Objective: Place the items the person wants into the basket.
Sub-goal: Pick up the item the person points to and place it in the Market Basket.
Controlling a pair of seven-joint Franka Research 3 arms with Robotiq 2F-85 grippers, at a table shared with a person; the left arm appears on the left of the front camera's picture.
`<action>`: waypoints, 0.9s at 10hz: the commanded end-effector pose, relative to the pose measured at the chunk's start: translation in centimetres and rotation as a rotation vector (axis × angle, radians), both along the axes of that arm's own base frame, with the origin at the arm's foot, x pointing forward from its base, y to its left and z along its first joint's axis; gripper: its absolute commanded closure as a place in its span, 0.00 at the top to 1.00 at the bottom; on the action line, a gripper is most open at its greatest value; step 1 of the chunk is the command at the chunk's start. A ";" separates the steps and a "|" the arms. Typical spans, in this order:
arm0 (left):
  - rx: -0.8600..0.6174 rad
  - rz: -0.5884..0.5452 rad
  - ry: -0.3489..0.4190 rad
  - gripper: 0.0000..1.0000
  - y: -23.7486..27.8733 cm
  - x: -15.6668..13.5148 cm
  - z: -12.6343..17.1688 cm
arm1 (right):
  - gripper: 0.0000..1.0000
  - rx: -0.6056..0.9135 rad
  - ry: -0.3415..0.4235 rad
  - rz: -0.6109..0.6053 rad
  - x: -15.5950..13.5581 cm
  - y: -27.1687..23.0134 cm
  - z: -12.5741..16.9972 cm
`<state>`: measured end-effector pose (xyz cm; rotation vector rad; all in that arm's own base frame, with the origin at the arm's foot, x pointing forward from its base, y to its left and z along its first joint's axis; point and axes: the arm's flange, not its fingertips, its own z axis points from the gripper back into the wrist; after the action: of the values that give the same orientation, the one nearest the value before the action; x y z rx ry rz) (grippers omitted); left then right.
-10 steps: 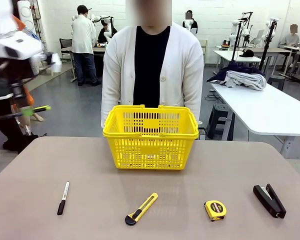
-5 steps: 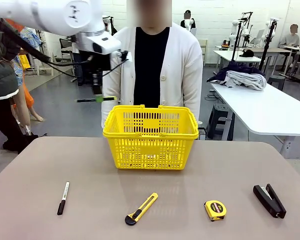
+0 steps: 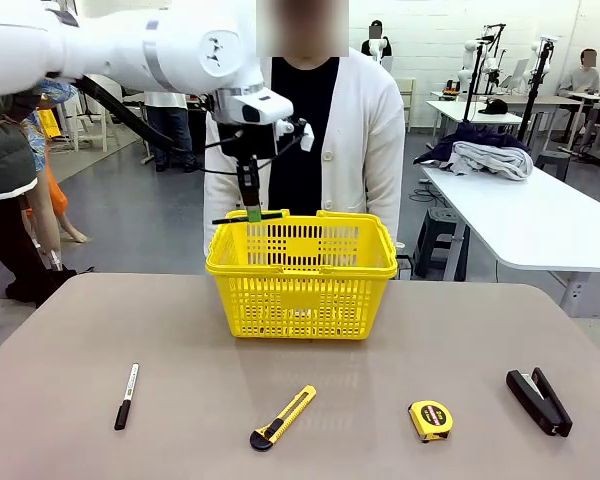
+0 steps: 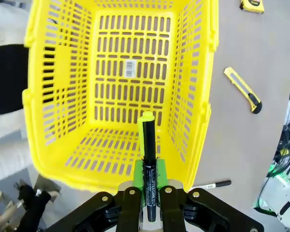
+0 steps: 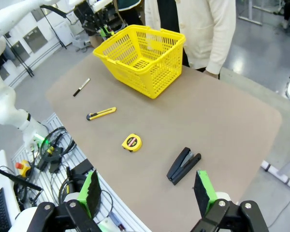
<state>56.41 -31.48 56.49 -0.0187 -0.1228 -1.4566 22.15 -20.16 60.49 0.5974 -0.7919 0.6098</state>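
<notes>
My left gripper hangs over the far left rim of the yellow basket, shut on a thin black pen that lies crosswise. In the left wrist view the pen, with a yellow-green end, points into the basket from between the green pads of my left gripper. The marker with its white barrel lies front left on the table. At the front right lies the stapler. My right gripper is open, high above the table's right end. The person stands behind the basket.
A yellow-and-black utility knife and a yellow tape measure lie along the front of the table. The right wrist view has the stapler, tape measure, knife and marker spread across the tabletop.
My left arm has swung from the far left to above the basket's far left rim, carrying the pen. Nothing on the table has moved.
</notes>
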 end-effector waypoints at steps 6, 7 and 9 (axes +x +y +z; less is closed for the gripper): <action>-0.006 -0.104 0.037 0.11 -3.2 2.3 -5.4 | 1.00 0.021 -0.020 0.019 0.2 -0.1 0.2; 0.016 -0.094 0.045 0.11 -3.4 2.4 -6.1 | 1.00 0.021 -0.020 0.019 0.2 -0.1 0.2; -0.001 -0.073 0.055 0.11 -3.3 1.8 -5.9 | 1.00 0.021 -0.020 0.019 0.2 -0.1 0.2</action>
<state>58.41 -34.81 50.01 -0.0609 -0.0683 -1.5289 22.15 -20.15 60.50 0.5980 -0.7918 0.6103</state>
